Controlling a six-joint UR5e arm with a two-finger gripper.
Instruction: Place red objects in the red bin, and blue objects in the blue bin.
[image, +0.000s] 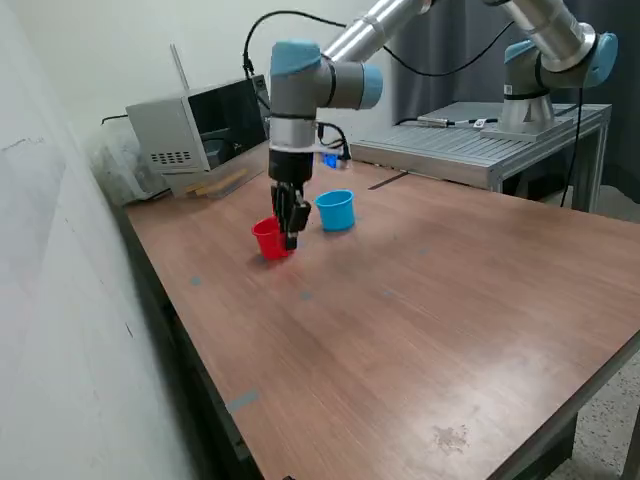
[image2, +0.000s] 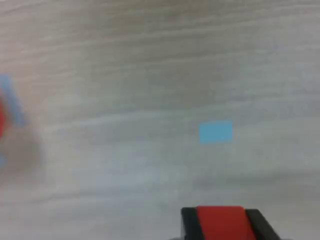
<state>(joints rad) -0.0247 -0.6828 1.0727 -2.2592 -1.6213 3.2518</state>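
Note:
The red bin (image: 268, 240) is a small red cup on the wooden table (image: 420, 320). The blue bin (image: 336, 210), a light-blue cup, stands just to its right in the exterior view. My gripper (image: 291, 236) hangs well above the table, in front of the red cup in the exterior view. In the wrist view my gripper (image2: 221, 224) is shut on a red cube (image2: 221, 220) held between two black fingers (image2: 189, 220), with bare tabletop beyond it. Blue objects show in both views.
A grey box-shaped appliance (image: 190, 130) sits at the table's back corner by the wall. A metal stand (image: 480, 145) carries a second arm's base behind the table. Small blue tape marks (image2: 215, 132) dot the tabletop. A blurred red and blue patch (image2: 5, 115) shows at the wrist view's edge.

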